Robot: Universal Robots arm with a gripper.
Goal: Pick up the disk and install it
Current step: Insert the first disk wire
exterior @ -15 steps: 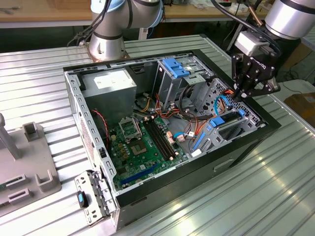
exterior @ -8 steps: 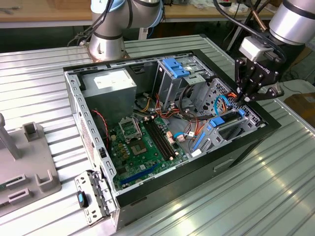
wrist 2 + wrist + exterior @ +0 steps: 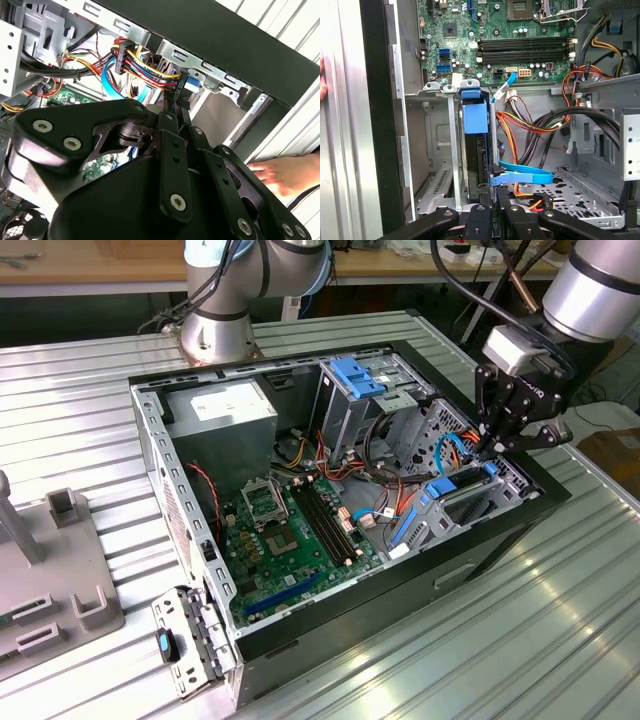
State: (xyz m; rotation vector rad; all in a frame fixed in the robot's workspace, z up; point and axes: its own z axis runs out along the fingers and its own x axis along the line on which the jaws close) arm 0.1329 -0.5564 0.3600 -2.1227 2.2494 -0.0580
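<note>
While the open computer case lies on its side on the ribbed metal surface, the gripper hangs over the case's corner at the exterior view's right, pointing down into the drive bay. Fingers look drawn close together, near parallel, tips down among the cables; the second wrist view shows them narrowed to a slim pair near a bundle of red, yellow and black wires. They most likely pinch something. In the first wrist view the finger tips sit right at the near end of the disk, which stands on edge in the metal bay slot with its blue carrier frame and blue tab facing the motherboard. Disk looks seated between the bay rails, fingers touching or just beside its near edge. A flat blue cable runs from the disk's end across the bay floor. In the exterior view the disk shows as a blue strip just under the gripper. Blue-topped drive cage stands further back in the case, power supply at the rear corner. A person's hand rests on the surface outside the case wall, near the gripper. Second arm base stands behind the case. Grey fixture block sits at the exterior view's left, well apart.
</note>
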